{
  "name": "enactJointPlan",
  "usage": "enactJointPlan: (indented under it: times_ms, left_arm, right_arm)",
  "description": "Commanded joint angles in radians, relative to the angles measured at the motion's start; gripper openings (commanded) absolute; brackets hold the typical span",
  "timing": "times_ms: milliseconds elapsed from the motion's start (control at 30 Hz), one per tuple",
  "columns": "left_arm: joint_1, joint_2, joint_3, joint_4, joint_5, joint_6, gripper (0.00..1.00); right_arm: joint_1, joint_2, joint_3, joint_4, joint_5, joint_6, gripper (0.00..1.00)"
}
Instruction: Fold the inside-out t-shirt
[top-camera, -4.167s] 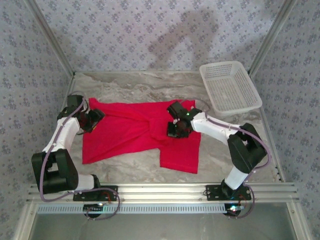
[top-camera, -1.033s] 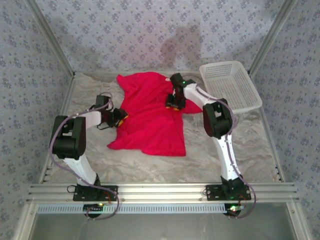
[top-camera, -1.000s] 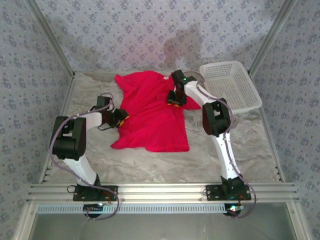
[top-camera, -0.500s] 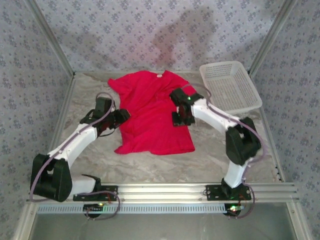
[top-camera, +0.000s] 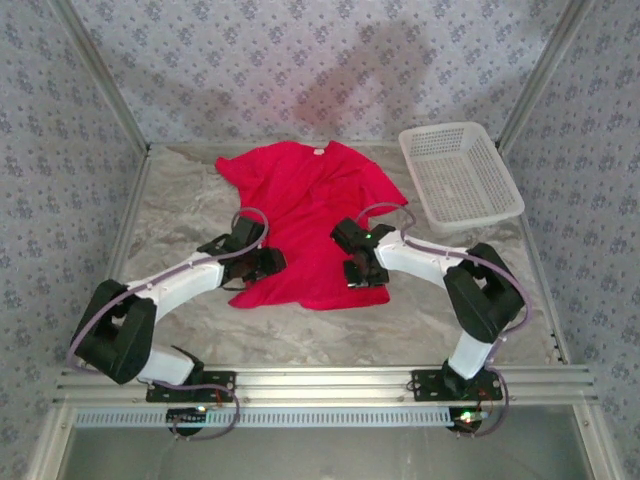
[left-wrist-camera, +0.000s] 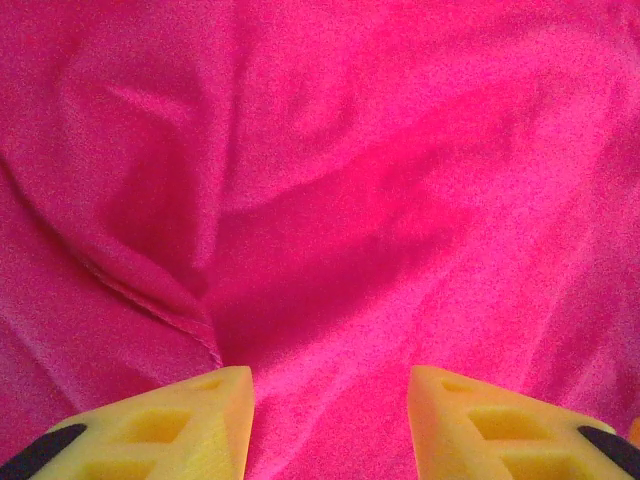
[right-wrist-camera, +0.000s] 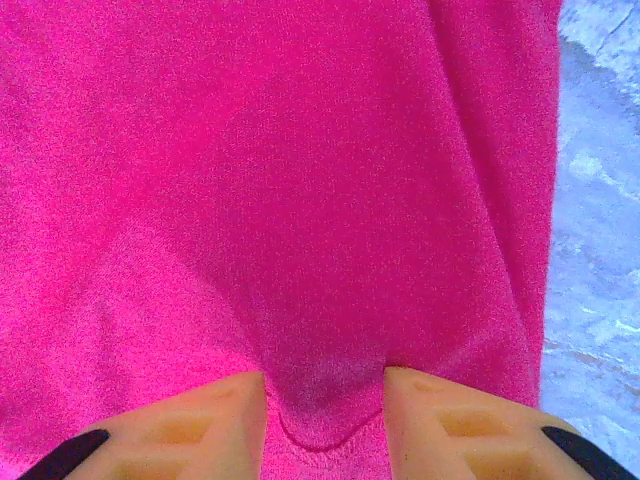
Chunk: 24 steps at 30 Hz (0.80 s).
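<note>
The inside-out t-shirt (top-camera: 300, 200) lies spread on the table, bright red, collar and small white tag at the far end, hem toward me. My left gripper (top-camera: 265, 262) hovers just over its near left part. In the left wrist view the yellow fingers (left-wrist-camera: 200, 420) stand apart over smooth red cloth (left-wrist-camera: 350, 150), with a crease running to the left fingertip. My right gripper (top-camera: 365, 272) sits on the shirt's near right part. Its fingers (right-wrist-camera: 210, 420) are apart, and a low hump of cloth (right-wrist-camera: 300, 150) with a curved hem line lies between them.
A white mesh basket (top-camera: 460, 172) stands at the far right, beside the shirt's right sleeve. The marbled table (top-camera: 180, 200) shows bare on the left, along the near edge and to the right of the shirt (right-wrist-camera: 600, 200). Patterned walls close off three sides.
The left gripper has moved mainly right, from the shirt's left edge to over its near left part, while the right gripper is close to where it was. The shirt now lies more evenly spread, with its collar at the far end.
</note>
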Motion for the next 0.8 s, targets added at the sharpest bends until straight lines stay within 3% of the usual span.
enactJointPlan:
  times_ms: [0,167,333,467,567,767]
  left_arm:
    - [-0.012,0.021,0.024,0.012,-0.023,-0.009,0.44]
    - [-0.015,0.022,0.041,-0.012,-0.034,-0.001,0.44]
    - [-0.017,0.005,0.048,-0.028,-0.049,0.013,0.43]
    - [-0.033,-0.011,0.059,-0.017,-0.052,0.069,0.42]
    - [-0.106,-0.031,0.073,0.037,-0.058,0.202,0.42]
    - [-0.351,-0.090,-0.003,0.280,-0.159,0.575,0.56]
  right_arm:
    - [0.012,0.017,-0.005,0.002,0.026,0.042,0.34]
    - [0.034,0.041,-0.012,-0.007,0.042,0.047,0.34]
    - [0.039,0.025,0.007,-0.040,0.071,0.051,0.07]
    - [0.041,-0.020,0.049,-0.094,0.074,0.045,0.00]
    - [0.045,-0.073,0.087,-0.132,0.063,0.037,0.00]
    - [0.024,-0.186,0.134,-0.143,-0.053,0.024,0.00]
